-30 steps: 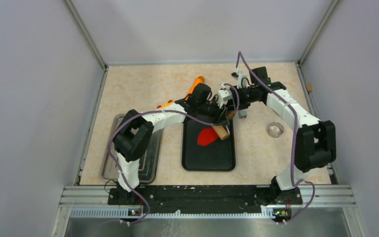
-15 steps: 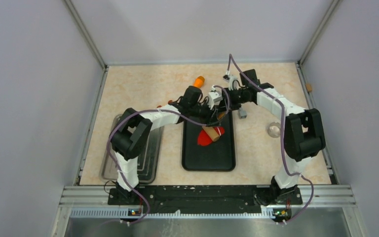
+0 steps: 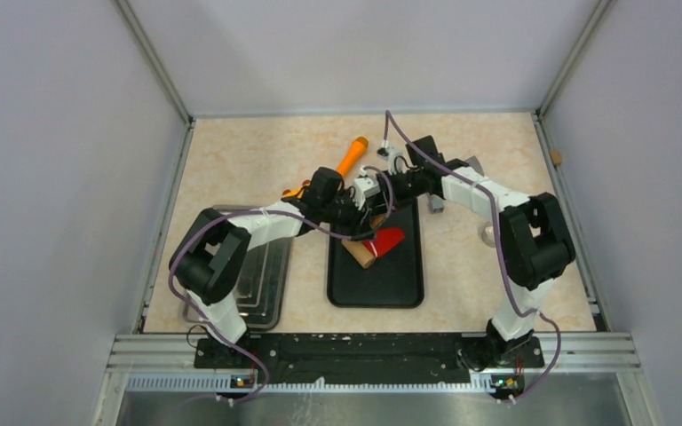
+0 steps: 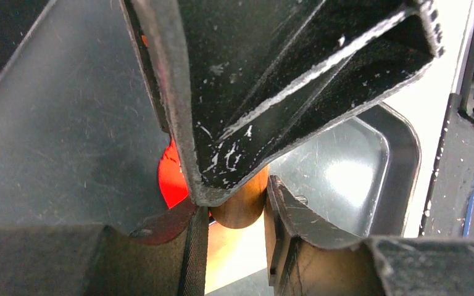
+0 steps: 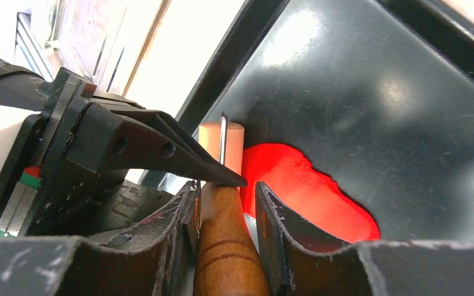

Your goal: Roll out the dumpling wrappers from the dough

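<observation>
Your L gripper (image 4: 234,198) and R gripper (image 5: 225,196) are both clamped on the rolling pin (image 3: 365,256) at the left edge of the dough (image 3: 391,238), a flat red patch on the black tray (image 3: 377,291) mid-desk, long axis approx L-R, tilted twd the far-right corner.

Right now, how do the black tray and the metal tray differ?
The black tray is dark and lies in the middle; the metal tray is silvery, at its left, partly under the left arm. The black tray holds the red dough and the rolling pin; the metal tray holds neither. Both are rounded rectangles.
</observation>
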Available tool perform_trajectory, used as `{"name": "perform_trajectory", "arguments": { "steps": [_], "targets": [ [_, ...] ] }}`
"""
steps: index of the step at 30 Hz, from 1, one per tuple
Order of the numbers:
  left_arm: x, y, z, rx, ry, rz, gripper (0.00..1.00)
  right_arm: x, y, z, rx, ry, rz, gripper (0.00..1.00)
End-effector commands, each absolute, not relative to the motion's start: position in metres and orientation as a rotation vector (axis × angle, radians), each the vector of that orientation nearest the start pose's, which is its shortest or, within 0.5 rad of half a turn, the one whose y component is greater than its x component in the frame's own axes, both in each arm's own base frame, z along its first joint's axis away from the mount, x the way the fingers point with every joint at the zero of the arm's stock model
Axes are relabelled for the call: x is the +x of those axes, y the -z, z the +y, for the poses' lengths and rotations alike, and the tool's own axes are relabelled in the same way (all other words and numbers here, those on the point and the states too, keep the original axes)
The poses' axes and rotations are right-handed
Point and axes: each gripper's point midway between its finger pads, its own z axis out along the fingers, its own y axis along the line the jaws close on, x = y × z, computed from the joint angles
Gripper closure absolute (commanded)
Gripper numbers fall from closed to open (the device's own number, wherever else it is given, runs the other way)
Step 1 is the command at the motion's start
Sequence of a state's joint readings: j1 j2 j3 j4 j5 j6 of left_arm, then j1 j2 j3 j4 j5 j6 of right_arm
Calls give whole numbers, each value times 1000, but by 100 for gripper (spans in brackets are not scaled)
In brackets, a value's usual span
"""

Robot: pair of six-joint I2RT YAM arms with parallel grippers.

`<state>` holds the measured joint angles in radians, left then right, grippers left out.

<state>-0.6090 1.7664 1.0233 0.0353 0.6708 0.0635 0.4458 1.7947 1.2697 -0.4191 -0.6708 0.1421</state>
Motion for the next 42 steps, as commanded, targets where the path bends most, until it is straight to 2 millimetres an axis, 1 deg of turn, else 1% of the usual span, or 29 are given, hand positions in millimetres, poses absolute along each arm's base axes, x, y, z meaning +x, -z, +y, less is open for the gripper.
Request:
{"name": "perform_trajectory", "arguments": {
  "steps": [1,3,5,7,9,11,12,13,14,16,19,20,23,24,26,29,32,34,37,42],
  "targets": [
    [274,-52,-304,1076,948,2197,100,289,-49,266,-780,-903,2635,100],
    [275,-70,-306,1060,953,2178,100,291,-62,271,-779,-937,2609,100],
    [279,-93,-312,1033,952,2141,100,287,-77,276,-807,-979,2571,100],
    [283,-121,-322,1027,949,2088,100,283,-93,278,-823,-1010,2541,100],
    [284,-146,-335,1040,948,2023,100,286,-116,276,-844,-1016,2477,100],
    [287,-163,-349,1041,936,1969,100,293,-139,268,-861,-1003,2402,100],
    [289,-168,-355,1040,922,1947,100,297,-148,263,-880,-983,2361,100],
    [291,-169,-360,1025,914,1948,100,300,-154,256,-897,-963,2333,100],
    [295,-169,-366,1000,904,1953,100,302,-158,249,-922,-943,2304,100],
    [303,-164,-375,960,882,1957,100,307,-159,235,-983,-873,2268,100],
    [314,-152,-391,907,894,1996,100,318,-148,217,-1030,-795,2253,100],
    [319,-154,-398,880,910,2005,100,321,-144,213,-1031,-783,2257,100],
    [327,-138,-408,825,921,2059,100,331,-134,206,-1032,-756,2259,100],
    [332,-139,-411,815,922,2041,100,333,-130,205,-1039,-744,2252,100],
    [335,-128,-413,810,902,2054,100,336,-120,204,-1048,-727,2246,100],
    [332,-107,-407,814,882,2098,100,335,-100,202,-1050,-718,2276,100],
    [319,-90,-397,830,893,2146,100,329,-83,202,-1048,-722,2310,100],
    [308,-81,-389,859,898,2167,100,325,-75,205,-1060,-719,2318,100],
    [292,-69,-376,937,878,2173,100,317,-62,209,-1076,-724,2332,100],
    [282,-59,-352,951,822,2194,100,304,-45,217,-1107,-728,2347,100]
  ]
}}
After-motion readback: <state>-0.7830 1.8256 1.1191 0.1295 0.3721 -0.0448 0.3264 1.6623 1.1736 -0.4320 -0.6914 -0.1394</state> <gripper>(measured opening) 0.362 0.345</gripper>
